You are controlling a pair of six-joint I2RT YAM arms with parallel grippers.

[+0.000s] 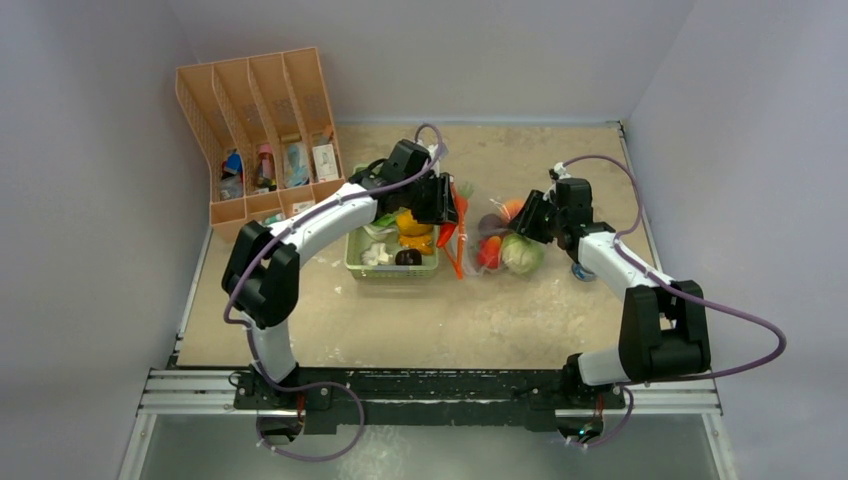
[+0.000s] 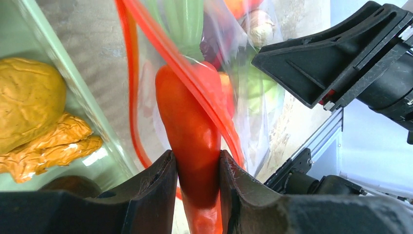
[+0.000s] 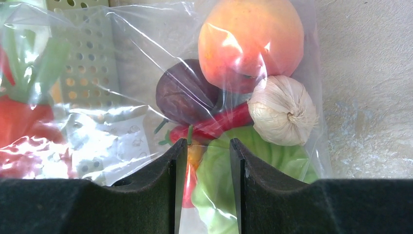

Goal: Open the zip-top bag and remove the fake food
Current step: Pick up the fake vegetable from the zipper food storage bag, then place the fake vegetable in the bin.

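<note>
Beige surface [image 1: 420, 330], centre frame: zip-top bag [image 1: 505, 240] lies between both arms. Left end effector [image 2: 196, 163] clamps carrot [image 2: 187, 112] at the bag's zip strip. Right end effector [image 3: 207, 146] straddles the bag over the cabbage [image 3: 214, 180]; grip unclear.

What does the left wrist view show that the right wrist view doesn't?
Left wrist only: left tool shut on the carrot; yellow pepper lying inside the tray. Right wrist only: the chili. Both: right tool over the cabbage, the bag, the tray's wall, and the bagged beige piece.
</note>
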